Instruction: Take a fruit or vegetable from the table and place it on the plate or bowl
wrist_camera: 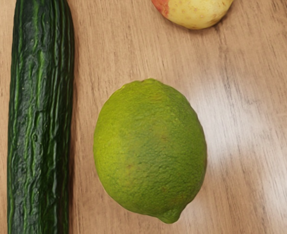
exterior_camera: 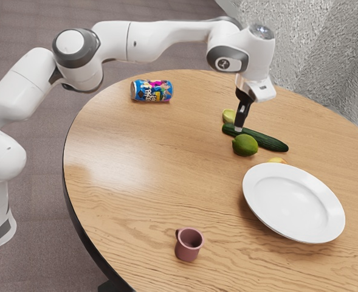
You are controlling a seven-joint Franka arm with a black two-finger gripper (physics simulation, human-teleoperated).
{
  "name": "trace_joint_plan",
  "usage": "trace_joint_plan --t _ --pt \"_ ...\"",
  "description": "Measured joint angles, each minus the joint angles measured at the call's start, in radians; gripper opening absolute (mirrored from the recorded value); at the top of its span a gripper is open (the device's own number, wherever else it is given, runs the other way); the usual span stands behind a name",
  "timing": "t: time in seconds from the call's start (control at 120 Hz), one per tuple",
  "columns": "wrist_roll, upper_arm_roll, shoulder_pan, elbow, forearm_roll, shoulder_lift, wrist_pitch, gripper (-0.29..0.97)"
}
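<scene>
Fingers (exterior_camera: 242,112) seen edge-on, black, pointing down; gap cannot be told, nothing seen held. Gripper (exterior_camera: 239,126) low over the ten o'clock end of the cucumber (exterior_camera: 261,139); contact unclear. Cucumber flat on table (exterior_camera: 142,164). Lime (exterior_camera: 245,145) just beside it at seven o'clock. Plate (exterior_camera: 293,201) at five o'clock, apart. Risk, as I judge it: a grip this far off the middle lets the long cucumber droop or pivot out; closing could also set the lime rolling.

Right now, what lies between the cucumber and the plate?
In the exterior view, the lime and a small yellow fruit lie between cucumber and plate, the fruit nearest the rim.
</scene>
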Motion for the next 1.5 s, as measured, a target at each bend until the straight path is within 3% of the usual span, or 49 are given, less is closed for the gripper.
trace_joint_plan --t 0.167,0.942,1.383,1.5 --pt "-0.012 0.018 -0.006 0.003 -0.053 0.003 0.001 0.68" --pt "-0.057 0.109 -0.056 0.008 -0.042 0.052 0.105 0.68" --pt "-0.081 0.114 -0.056 0.009 -0.01 0.098 0.176 0.68" --pt "-0.086 0.114 -0.056 0.009 -0.008 0.1 0.184 0.51"
